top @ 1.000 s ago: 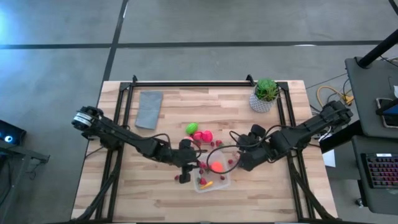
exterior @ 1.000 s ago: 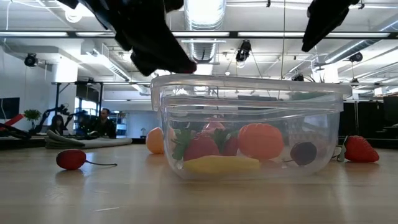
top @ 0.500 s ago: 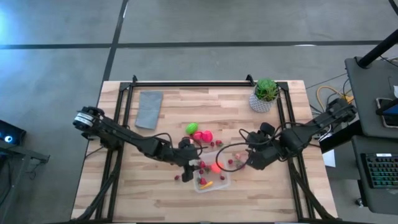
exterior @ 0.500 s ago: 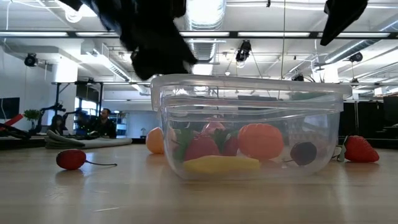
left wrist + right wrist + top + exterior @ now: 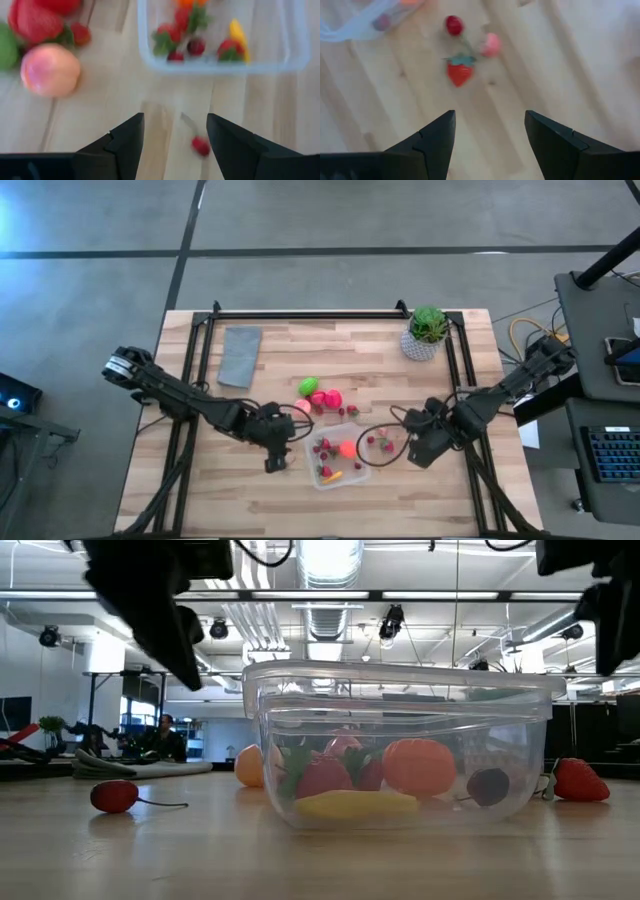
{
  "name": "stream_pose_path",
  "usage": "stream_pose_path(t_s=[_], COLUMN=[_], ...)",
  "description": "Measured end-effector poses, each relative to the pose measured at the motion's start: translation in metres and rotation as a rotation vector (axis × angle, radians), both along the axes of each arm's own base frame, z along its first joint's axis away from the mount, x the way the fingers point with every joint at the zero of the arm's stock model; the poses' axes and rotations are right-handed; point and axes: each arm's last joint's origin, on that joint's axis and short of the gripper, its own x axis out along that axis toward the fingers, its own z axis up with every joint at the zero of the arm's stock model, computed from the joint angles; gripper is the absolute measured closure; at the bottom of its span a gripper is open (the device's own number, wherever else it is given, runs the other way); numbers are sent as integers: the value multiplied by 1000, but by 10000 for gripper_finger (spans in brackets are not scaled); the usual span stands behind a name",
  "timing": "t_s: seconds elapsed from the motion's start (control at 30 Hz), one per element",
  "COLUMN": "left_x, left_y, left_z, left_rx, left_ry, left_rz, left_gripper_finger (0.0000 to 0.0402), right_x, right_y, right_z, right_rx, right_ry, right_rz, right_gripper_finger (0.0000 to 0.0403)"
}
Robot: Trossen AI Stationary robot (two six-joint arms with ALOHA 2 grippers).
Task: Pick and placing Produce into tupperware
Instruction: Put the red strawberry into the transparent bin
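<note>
The clear tupperware (image 5: 338, 461) stands on the wooden table and holds an orange piece, strawberries, a dark cherry and a yellow piece (image 5: 400, 768). My left gripper (image 5: 272, 456) is open and empty, just left of the tupperware, over a small red cherry (image 5: 200, 145) on the table. A peach (image 5: 50, 70), a strawberry (image 5: 35, 20) and a green piece (image 5: 308, 386) lie beyond it. My right gripper (image 5: 415, 450) is open and empty, right of the tupperware, before a strawberry (image 5: 460, 72), a cherry (image 5: 453, 25) and a pink piece (image 5: 491, 44).
A potted green plant (image 5: 427, 332) stands at the far right of the table. A flat grey cloth (image 5: 240, 355) lies at the far left. Black rails (image 5: 300, 314) run along the table's far edge and sides. People sit in the room beyond (image 5: 165, 738).
My left gripper has drawn back from above the tupperware's left rim toward the table's left and near edge. My right gripper has drawn back from the tupperware's right side toward the table's right edge. My left gripper has let go of a small red fruit into the tupperware. The other produce and the tupperware have stayed in place.
</note>
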Motion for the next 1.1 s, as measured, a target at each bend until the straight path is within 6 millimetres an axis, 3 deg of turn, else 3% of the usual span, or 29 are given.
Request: stream_pose_path(t_s=[0.23,0.6,1.1], left_x=[-10,-16,-16], left_y=[-7,-5,-3], left_z=[-8,-20,-21], left_rx=[19,44,110], left_ry=[52,86,73], left_rz=[-37,-35,-62], left_gripper_finger=[201,200,200], right_x=[10,24,37], right_y=[14,24,30], right_z=[-31,-69,-84], right_rx=[72,-24,-124], right_ry=[-98,-28,0], right_rz=[18,111,218], right_gripper_finger=[172,172,172])
